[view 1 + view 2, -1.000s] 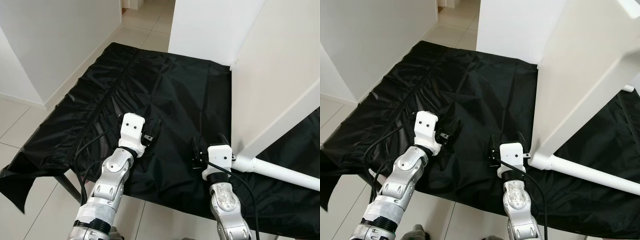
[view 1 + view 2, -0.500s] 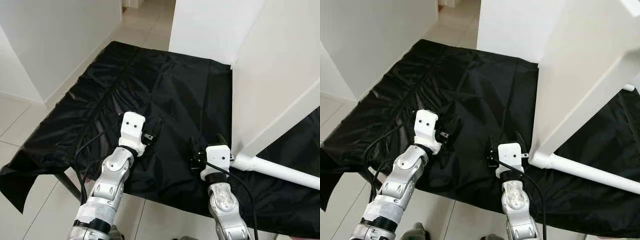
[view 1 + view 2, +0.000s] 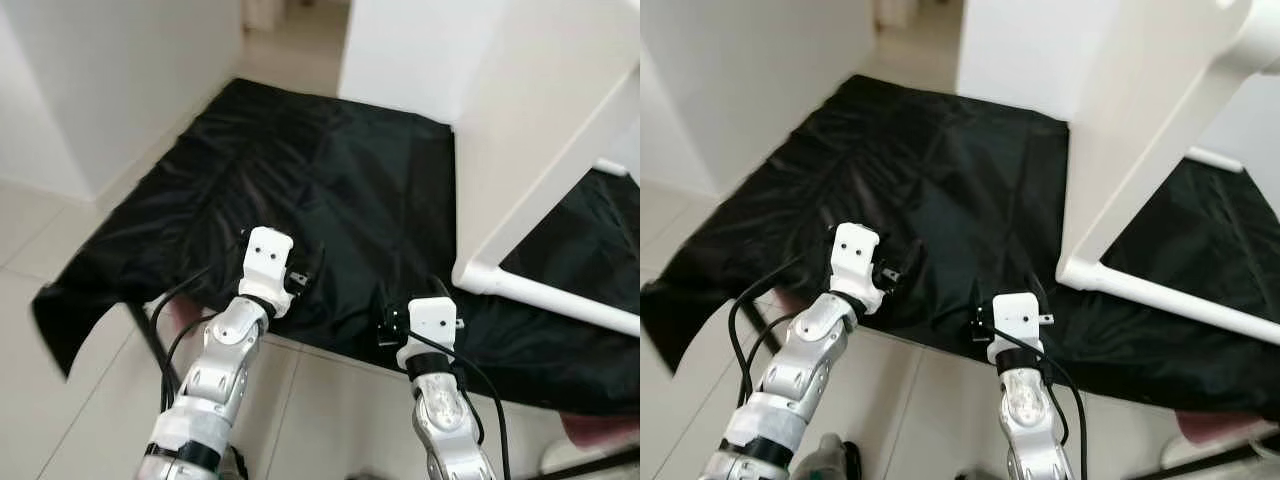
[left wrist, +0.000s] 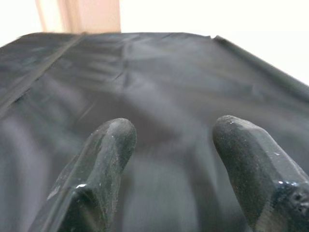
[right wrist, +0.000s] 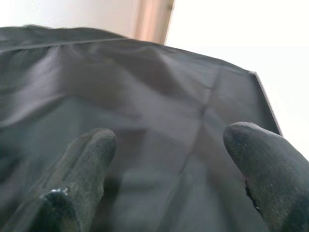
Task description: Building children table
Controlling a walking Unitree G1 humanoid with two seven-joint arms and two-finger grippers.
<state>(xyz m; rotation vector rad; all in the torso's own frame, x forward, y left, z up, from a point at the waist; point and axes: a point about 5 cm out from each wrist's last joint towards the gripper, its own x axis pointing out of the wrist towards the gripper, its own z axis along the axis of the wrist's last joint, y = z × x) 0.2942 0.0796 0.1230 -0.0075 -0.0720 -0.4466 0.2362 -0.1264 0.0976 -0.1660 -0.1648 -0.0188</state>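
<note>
A: Where do the arms stand?

B: Both reach out low over the near edge of the black sheet (image 3: pixel 330 190) spread over a raised worktop (image 3: pixel 330 400). The left gripper (image 3: pixel 306 275) has its two fingers (image 4: pixel 104 159) spread apart with nothing between them, and the right gripper (image 3: pixel 412 298) is likewise spread and empty; the wrist views look through the gaps at bare black cloth.

A: And the table?

B: The white table (image 3: pixel 545 110) lies tipped on its side along the sheet's right edge, its top standing like a wall, one white leg (image 3: pixel 560 297) running out low over the cloth. The right gripper is near the corner where that leg meets the top, but apart from it.

A: What has changed in the last second?

B: The whole view has slid: more bare tile shows near the robot, and the sheet's near edge sits higher in the picture. That reads as the robot stepping or leaning back, not the things shifting. The grippers were empty a second ago too.

A: Meaning?

B: My judgement: nothing is being assembled right now; the robot seems to be repositioning before taking hold of the table.
</note>
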